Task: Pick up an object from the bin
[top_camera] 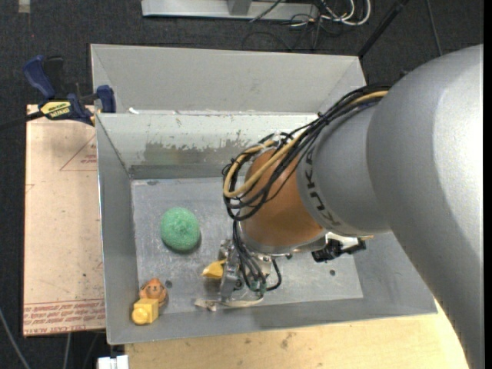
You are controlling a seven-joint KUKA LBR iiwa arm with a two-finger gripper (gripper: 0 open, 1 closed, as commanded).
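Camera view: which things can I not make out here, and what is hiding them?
1. Bin, right half of the floor: hidden under the arm and its orange cover.
2. Small yellow thing beside the gripper: partly covered by it; its kind is unclear.
3. Whether the gripper holds anything: cables crowd it, cannot tell.
4. Yellow and orange thing in the bin's lower left corner: too small to name.

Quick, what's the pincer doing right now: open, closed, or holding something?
Pincer: open or closed cannot be told; a small yellow piece lies right beside it.
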